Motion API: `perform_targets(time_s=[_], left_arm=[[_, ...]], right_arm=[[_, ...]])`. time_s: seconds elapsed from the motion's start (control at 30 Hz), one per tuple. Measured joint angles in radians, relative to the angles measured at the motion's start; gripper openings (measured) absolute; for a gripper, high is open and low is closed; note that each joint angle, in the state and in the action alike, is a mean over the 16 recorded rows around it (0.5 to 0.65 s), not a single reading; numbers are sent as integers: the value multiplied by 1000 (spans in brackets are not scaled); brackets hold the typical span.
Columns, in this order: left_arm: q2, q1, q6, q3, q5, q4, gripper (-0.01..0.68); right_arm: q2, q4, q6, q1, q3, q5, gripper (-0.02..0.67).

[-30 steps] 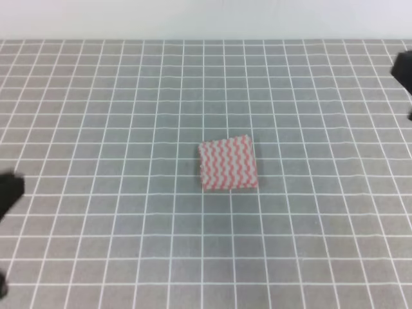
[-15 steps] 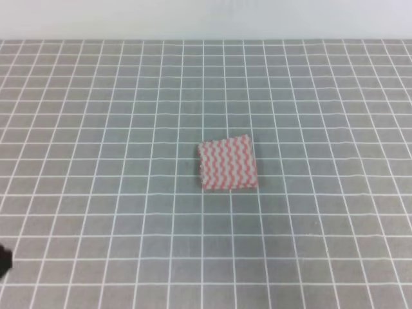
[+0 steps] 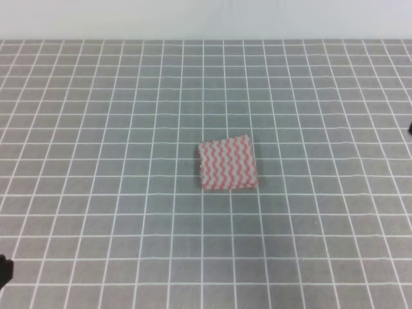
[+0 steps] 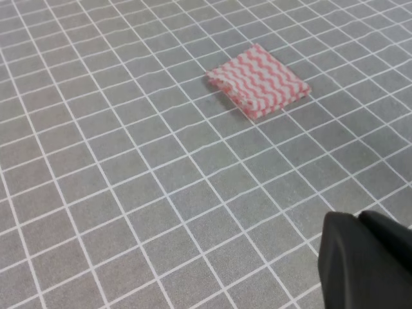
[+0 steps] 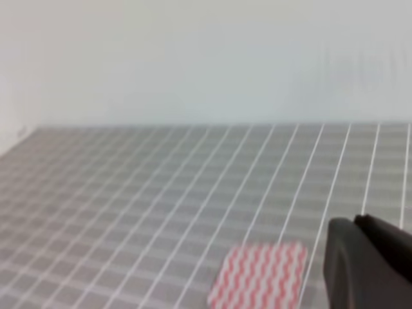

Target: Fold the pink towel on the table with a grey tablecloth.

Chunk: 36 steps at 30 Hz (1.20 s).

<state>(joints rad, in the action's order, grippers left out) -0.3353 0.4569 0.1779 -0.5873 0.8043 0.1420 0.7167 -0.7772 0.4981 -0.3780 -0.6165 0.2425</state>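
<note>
The pink towel lies folded into a small, flat rectangle of zigzag stripes in the middle of the table with a grey tablecloth. It also shows in the left wrist view as the towel and low in the right wrist view as the towel. Neither gripper touches it. Only a dark sliver of my left arm shows at the bottom left edge, and a speck of my right arm at the right edge. The left gripper and right gripper show black fingers pressed together, holding nothing.
A plain white wall rises behind the far edge of the table. The gridded grey cloth stretches on all sides of the towel with nothing else on it.
Both arms have drawn back out of the high view: the left one slid down the left edge, the right one left the upper right corner. The towel has not moved.
</note>
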Motion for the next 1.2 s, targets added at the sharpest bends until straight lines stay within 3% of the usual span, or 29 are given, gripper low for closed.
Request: perform_targets(time_s=[0.33, 0.73, 1.2], left_arm=[[1, 0, 0, 0, 4, 0, -2], [1, 0, 0, 0, 9, -1, -2], [-5, 0, 0, 0, 14, -3, -3]], right_arm=[[70, 85, -1, 0, 0, 94, -16], [13, 346, 1, 20, 23, -24, -16], [-392, 394, -4, 277, 266, -24, -16]])
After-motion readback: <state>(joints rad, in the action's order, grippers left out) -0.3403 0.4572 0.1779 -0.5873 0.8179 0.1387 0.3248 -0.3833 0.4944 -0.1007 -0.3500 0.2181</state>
